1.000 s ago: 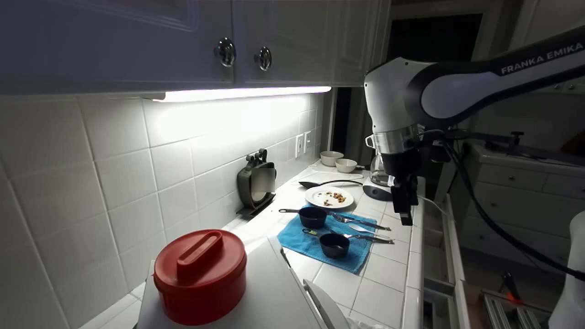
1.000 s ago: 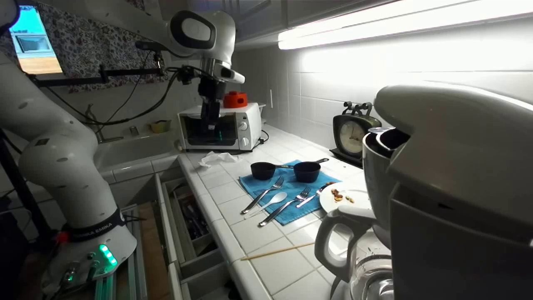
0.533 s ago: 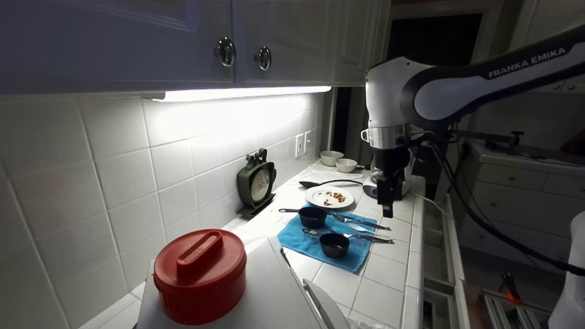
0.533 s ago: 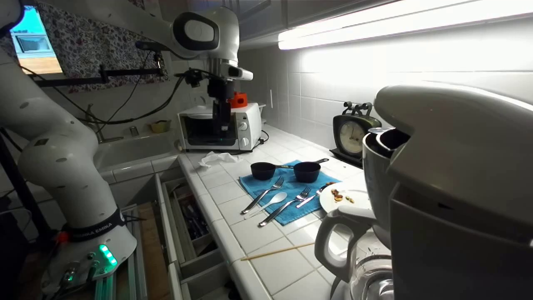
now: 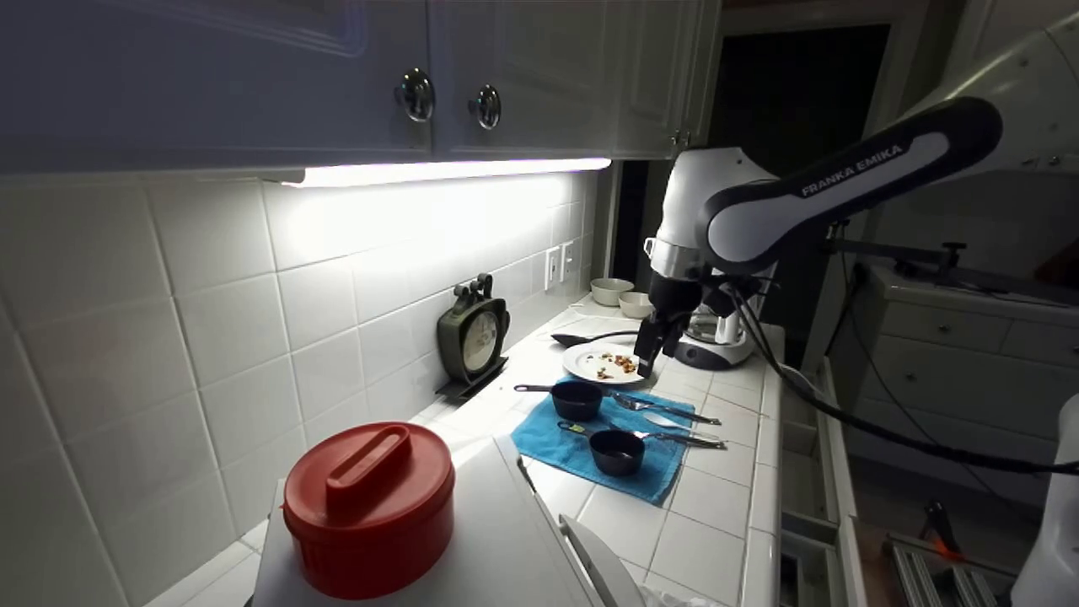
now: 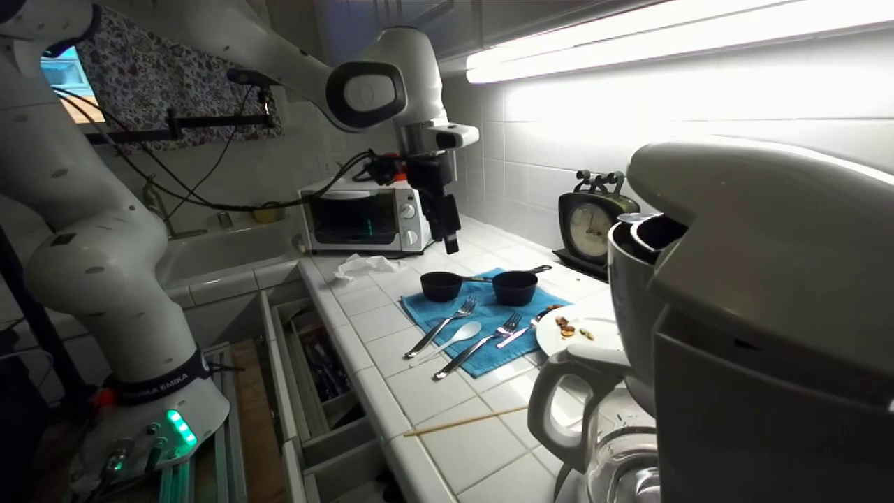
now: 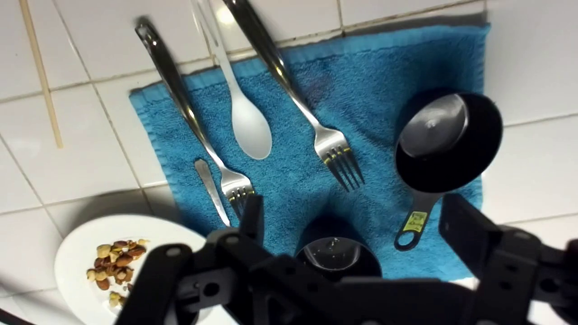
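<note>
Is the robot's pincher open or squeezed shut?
Open: in the wrist view, the gripper has its two fingers wide apart, a big gap between them.

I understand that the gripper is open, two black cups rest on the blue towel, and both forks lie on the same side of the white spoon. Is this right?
Not entirely: the wrist view shows the white spoon between the two forks, one on each side. The gripper is open, and two black cups rest on the blue towel.
</note>
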`<action>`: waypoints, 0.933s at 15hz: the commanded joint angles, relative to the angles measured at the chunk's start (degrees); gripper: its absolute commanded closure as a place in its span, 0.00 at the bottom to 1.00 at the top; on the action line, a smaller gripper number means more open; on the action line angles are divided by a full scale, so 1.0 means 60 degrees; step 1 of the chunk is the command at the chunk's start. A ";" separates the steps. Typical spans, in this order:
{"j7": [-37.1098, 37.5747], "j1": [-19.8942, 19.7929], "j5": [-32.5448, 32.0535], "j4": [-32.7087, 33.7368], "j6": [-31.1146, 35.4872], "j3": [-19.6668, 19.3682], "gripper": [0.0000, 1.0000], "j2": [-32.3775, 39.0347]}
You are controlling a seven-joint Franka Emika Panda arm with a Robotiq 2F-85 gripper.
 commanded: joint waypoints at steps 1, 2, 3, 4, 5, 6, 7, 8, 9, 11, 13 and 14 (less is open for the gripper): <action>-0.0055 -0.0059 0.0002 0.0111 0.0147 -0.0048 0.00 0.0230; -0.0069 -0.0078 0.0002 0.0200 0.0217 -0.0080 0.00 0.0405; -0.0069 -0.0079 0.0001 0.0273 0.0247 -0.0088 0.00 0.0515; -0.0069 -0.0076 0.0001 0.0318 0.0248 -0.0087 0.00 0.0562; -0.0069 -0.0075 0.0001 0.0346 0.0248 -0.0086 0.00 0.0573; 0.0004 -0.0131 -0.0046 0.0477 0.0630 -0.0133 0.00 0.0783; -0.0252 -0.0139 0.0075 0.0593 0.0856 -0.0209 0.00 0.0953; -0.0201 -0.0197 0.0043 0.0759 0.1246 -0.0274 0.00 0.1205; -0.0254 -0.0225 0.0090 0.0878 0.1653 -0.0343 0.00 0.1427; -0.0249 -0.0284 0.0262 0.1162 0.2332 -0.0464 0.00 0.1934; -0.0215 -0.0315 0.0550 0.1450 0.2847 -0.0536 0.00 0.2461; -0.0032 -0.0332 0.0614 0.1672 0.2892 -0.0543 0.00 0.2758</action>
